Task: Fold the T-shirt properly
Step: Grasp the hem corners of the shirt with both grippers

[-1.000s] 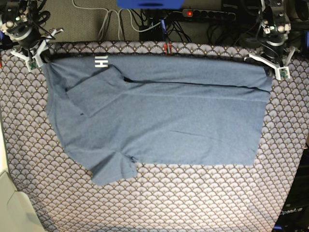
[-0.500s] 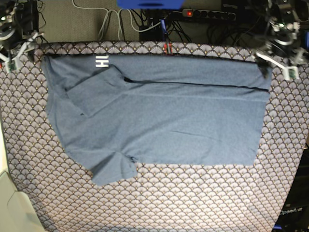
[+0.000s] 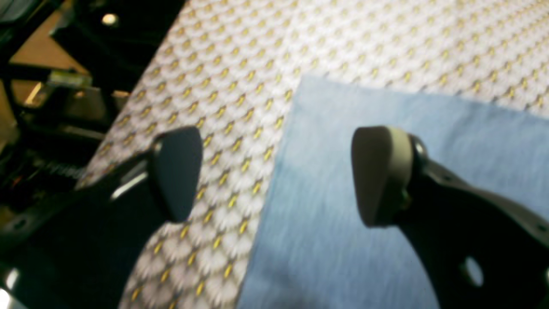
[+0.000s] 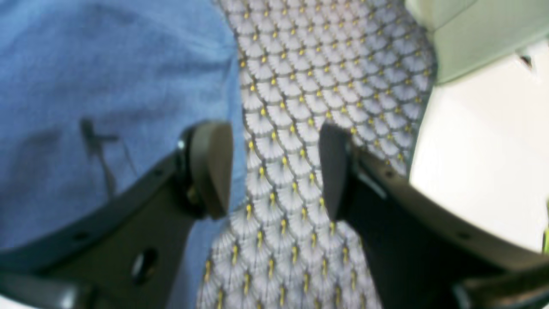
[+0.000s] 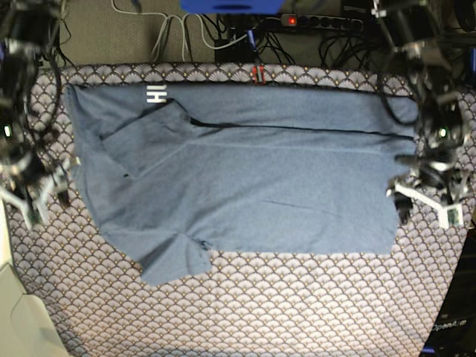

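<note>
The slate blue-grey T-shirt (image 5: 253, 186) lies flat on the fan-patterned tablecloth (image 5: 297, 312). Its far part is folded over, with white lettering (image 5: 155, 94) showing at the far left. My left gripper (image 5: 425, 208) is open at the shirt's right edge near the lower corner. In the left wrist view the left gripper (image 3: 276, 171) straddles the edge of the shirt (image 3: 472, 137), empty. My right gripper (image 5: 46, 199) is open beside the shirt's left edge. In the right wrist view the right gripper (image 4: 274, 169) hovers over the cloth, with the shirt (image 4: 107, 86) just left of it.
A pale bin (image 5: 15, 312) sits at the front left corner and also shows in the right wrist view (image 4: 480, 141). Cables and a power strip (image 5: 320, 22) lie behind the table. Dark equipment (image 3: 51, 107) stands past the table's edge.
Both grippers have left the shirt's far corners and moved toward the front along its side edges. The shirt has not moved.
</note>
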Action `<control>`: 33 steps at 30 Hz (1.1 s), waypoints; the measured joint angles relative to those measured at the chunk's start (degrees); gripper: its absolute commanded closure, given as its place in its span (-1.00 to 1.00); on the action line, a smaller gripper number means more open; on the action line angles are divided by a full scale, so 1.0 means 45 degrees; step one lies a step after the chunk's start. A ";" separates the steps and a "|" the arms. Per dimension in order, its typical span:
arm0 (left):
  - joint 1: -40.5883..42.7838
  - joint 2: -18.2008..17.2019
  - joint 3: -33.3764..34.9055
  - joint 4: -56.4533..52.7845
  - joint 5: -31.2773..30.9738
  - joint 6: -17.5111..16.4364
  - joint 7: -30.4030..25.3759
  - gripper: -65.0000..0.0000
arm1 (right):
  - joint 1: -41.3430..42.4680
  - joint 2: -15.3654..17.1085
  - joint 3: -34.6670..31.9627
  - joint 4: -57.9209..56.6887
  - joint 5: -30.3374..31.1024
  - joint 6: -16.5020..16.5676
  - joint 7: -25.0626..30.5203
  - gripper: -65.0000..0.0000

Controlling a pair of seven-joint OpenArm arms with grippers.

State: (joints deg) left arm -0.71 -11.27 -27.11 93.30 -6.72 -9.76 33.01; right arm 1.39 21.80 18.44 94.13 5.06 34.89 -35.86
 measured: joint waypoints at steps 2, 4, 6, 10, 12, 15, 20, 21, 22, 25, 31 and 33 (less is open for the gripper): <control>-0.0636 -0.0029 0.0262 -0.0719 0.0024 0.0029 0.0000 -0.64 | 0.1069 0.0015 -0.0355 -0.1001 -0.0379 -0.0029 -0.0155 -0.03; -0.1234 -0.0049 0.0505 -0.1501 0.0053 0.0107 0.0044 -0.64 | 0.1919 0.0068 -0.0860 -0.2239 -0.0981 -0.0092 -0.0369 -0.03; -0.1948 -0.0102 0.0787 -0.2443 0.0053 0.0087 -0.0005 -0.64 | 0.2671 0.0015 -0.1404 -0.3483 -0.1078 -0.0044 -0.0491 -0.03; -0.3177 -0.0073 0.0855 -0.4294 0.0053 0.0024 -0.0053 -0.64 | 0.4017 -0.0068 -0.2142 -0.5484 -0.1064 -0.0044 -0.0151 -0.02; -0.3716 -0.0097 0.0845 -0.5207 0.0087 0.0073 -0.0189 -0.64 | 0.4590 0.0015 -0.2443 -0.6373 -0.1117 -0.0049 0.0398 -0.02; -0.4250 -0.0209 0.1180 -0.6416 0.0219 0.0117 -0.1593 -0.64 | 0.5105 -0.0005 -0.2769 -0.7684 -0.1093 -0.0044 0.1015 -0.02; -0.4770 -0.0321 0.2749 -0.8602 0.1297 0.0044 -0.2968 -0.64 | 0.6003 -0.0151 -0.3031 -0.9729 -0.1166 -0.0068 0.1632 -0.02; -0.4833 -0.0262 0.2788 -0.8981 0.1365 -0.0034 -0.3206 -0.64 | 0.6149 -0.0175 -0.3055 -0.9986 -0.1107 -0.0078 0.1773 -0.02; -0.4959 -0.0209 0.2778 -0.9442 0.1520 0.0034 -0.3288 -0.64 | 0.6290 -0.0199 -0.3055 -1.0239 -0.1122 -0.0087 0.1967 -0.02; -0.5382 -0.0287 0.2715 -1.0652 0.1588 0.0121 -0.3507 -0.64 | 0.6518 -0.0175 -0.3055 -1.1118 -0.1161 -0.0087 0.2565 -0.02; -0.5639 -0.0301 0.2715 -1.1230 0.1574 0.0117 -0.3599 -0.64 | 0.6751 -0.0403 -0.3055 -1.2293 -0.1156 -0.0092 0.3206 -0.02; -0.5639 -0.0321 0.2715 -1.1239 0.1579 0.0121 -0.3585 -0.64 | 0.6771 -0.0437 -0.3050 -1.2420 -0.1171 -0.0126 0.3429 -0.02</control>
State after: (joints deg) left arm -26.09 -12.71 -14.90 42.72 0.38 -9.21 16.88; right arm 31.86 19.84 4.71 38.24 -0.21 34.33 -20.43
